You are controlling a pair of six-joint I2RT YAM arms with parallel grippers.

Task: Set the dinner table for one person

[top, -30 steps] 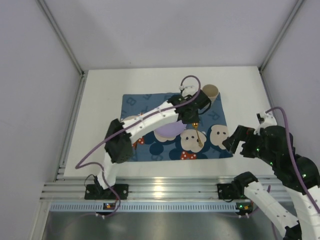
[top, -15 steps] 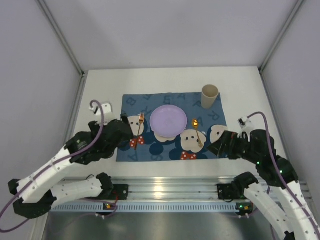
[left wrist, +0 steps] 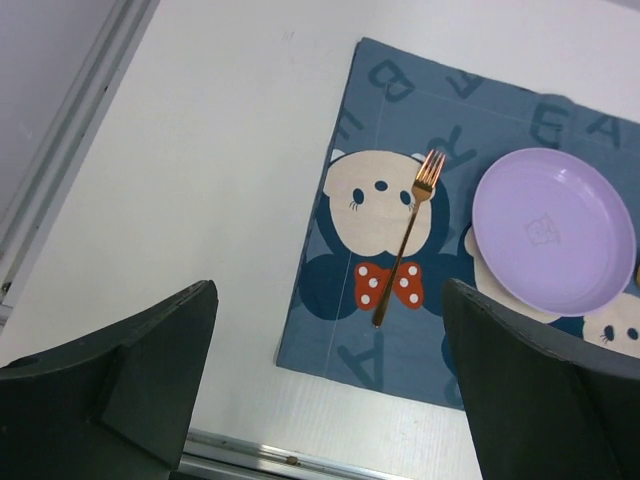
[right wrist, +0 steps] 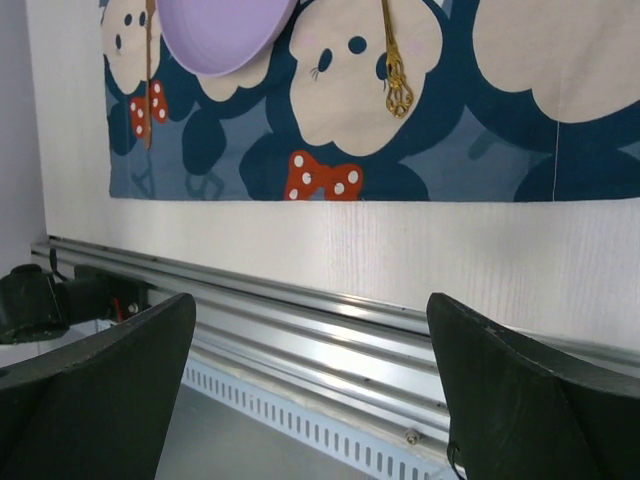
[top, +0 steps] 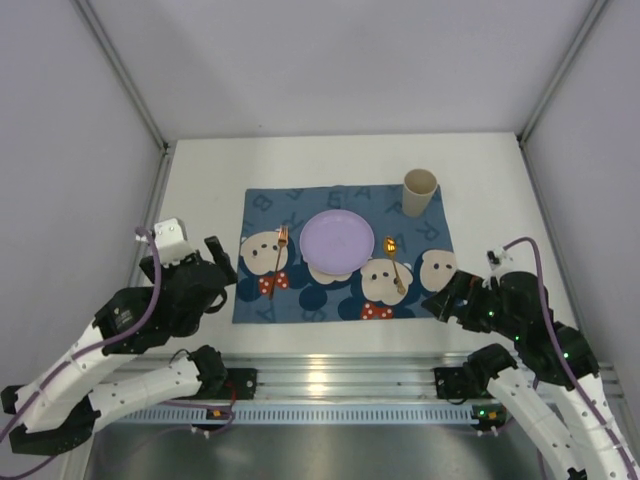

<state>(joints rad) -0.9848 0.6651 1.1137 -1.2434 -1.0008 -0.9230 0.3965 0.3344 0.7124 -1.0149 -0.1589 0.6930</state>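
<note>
The white dinner table (top: 200, 190) carries a blue bear-print placemat (top: 300, 305). A lilac plate (top: 337, 240) lies at the mat's middle. A gold fork (top: 279, 250) lies left of the plate and a gold spoon (top: 394, 262) right of it. A beige cup (top: 420, 192) stands upright at the mat's back right corner. My left gripper (top: 222, 270) hangs open and empty off the mat's front left corner. Its wrist view shows the fork (left wrist: 405, 250) and plate (left wrist: 553, 228) ahead of the left gripper (left wrist: 328, 290). My right gripper (top: 445, 298) is open and empty by the mat's front right corner.
A ribbed aluminium rail (top: 330, 378) runs along the table's near edge, and the right gripper (right wrist: 311, 300) hovers over the table top behind that rail (right wrist: 300, 330). Grey walls with slanted metal posts (top: 120, 70) close in the back and both sides. Both arm bases sit on the rail.
My left arm has pulled back from over the spoon and plate to the front left, and its jaws have opened. The right gripper has drawn slightly toward the near edge.
</note>
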